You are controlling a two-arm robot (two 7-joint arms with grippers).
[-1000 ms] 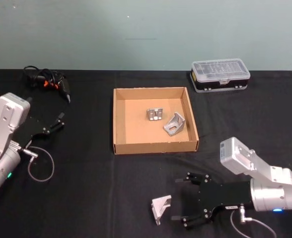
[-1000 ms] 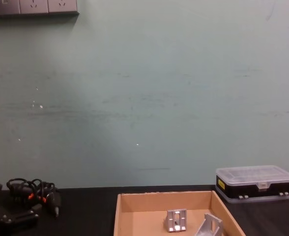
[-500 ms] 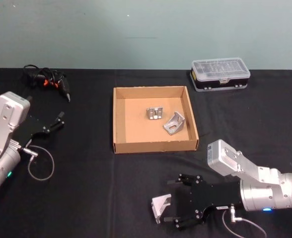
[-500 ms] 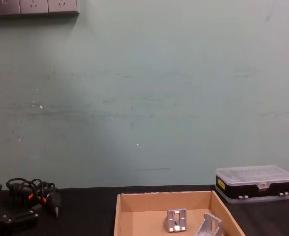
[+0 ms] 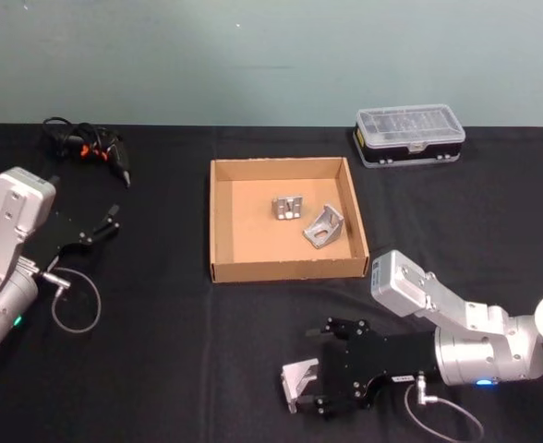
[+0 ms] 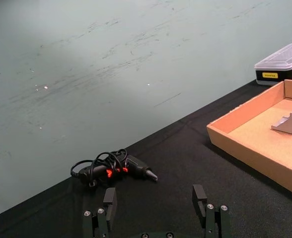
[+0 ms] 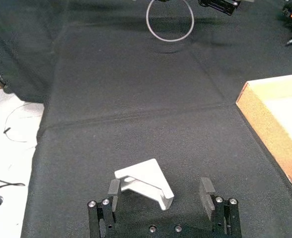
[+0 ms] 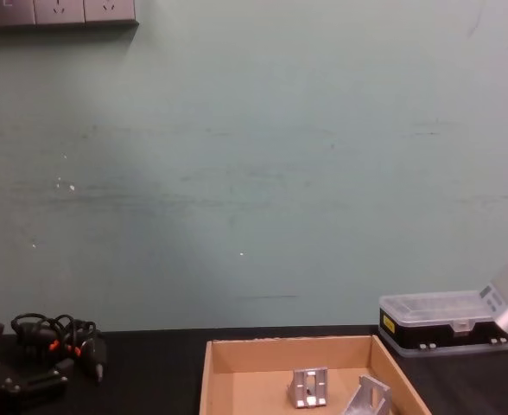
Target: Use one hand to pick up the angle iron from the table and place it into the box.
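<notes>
Left of the box (image 5: pixel 218 221), the left gripper (image 5: pixel 101 226) sits parked over the black surface (image 5: pixel 161 369), jaws apart. Inside the box lie two silvery brackets (image 5: pixel 288 208). Just in front of the box, the angle iron (image 5: pixel 299 383), a pale grey L-shaped bracket with a slanted rib, rests on the surface between the right gripper's (image 5: pixel 319 369) spread jaws.

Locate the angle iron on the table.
In the head view the angle iron lies on the table's near right side, between the open right gripper's fingers, in front of the box.
</notes>
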